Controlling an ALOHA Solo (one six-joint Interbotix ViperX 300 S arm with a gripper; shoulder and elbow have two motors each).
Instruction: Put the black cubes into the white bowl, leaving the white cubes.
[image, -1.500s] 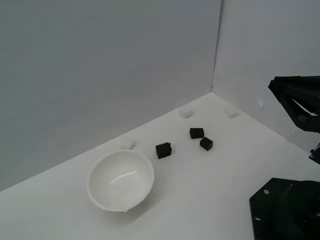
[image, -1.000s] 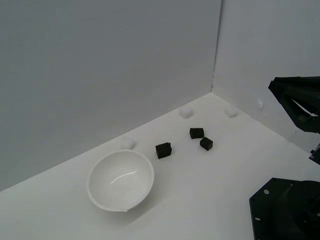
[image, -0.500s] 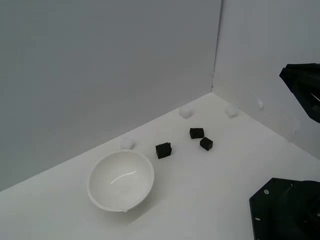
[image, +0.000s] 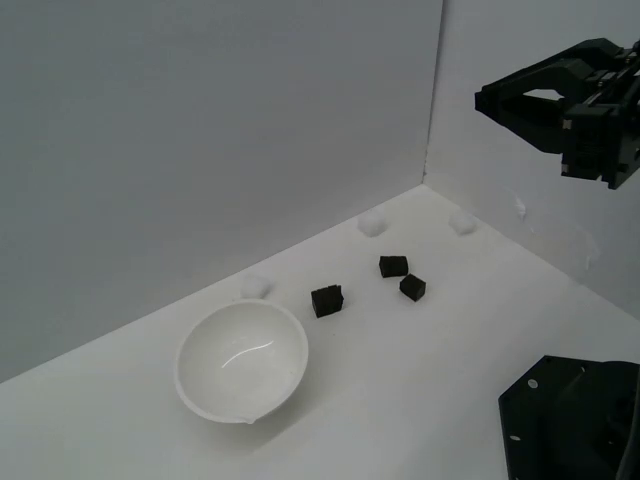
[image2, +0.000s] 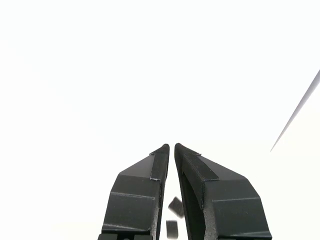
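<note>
**Claw up high at the upper right, cubes far below toward the middle of the frame**

Here's the gripper (image: 492, 98), way up in the upper right of the exterior view, hanging in the air against the right-hand wall and nowhere near the floor. The wrist view gives the clearest read on it: the two fingers (image2: 137, 192) nearly meet at the tips with only a thin slit between them, and nothing is caught in there. Narrow and empty.

Look through that slit, low in the wrist view: two small dark shapes, which I take to be two of the black cubes (image2: 175, 205).

Now outward and down. The three black cubes (image: 393, 266) sit on the white surface just right of centre in the exterior view, well below and to the left of the claw. Two lie near each other; the third stands apart from them, further left and nearest the white bowl (image: 205, 390). The bowl is lower left of centre, empty, with nothing touching it.

The white cubes (image: 372, 225) are faint: one near the back corner, one to its right by the side wall, one just behind the bowl's far rim.

So the relation that counts, by my reading: the targets lie down and to the left of the claw, with the pair of black cubes nearer it than the lone one. The jaws would need to widen on the descent.
</note>
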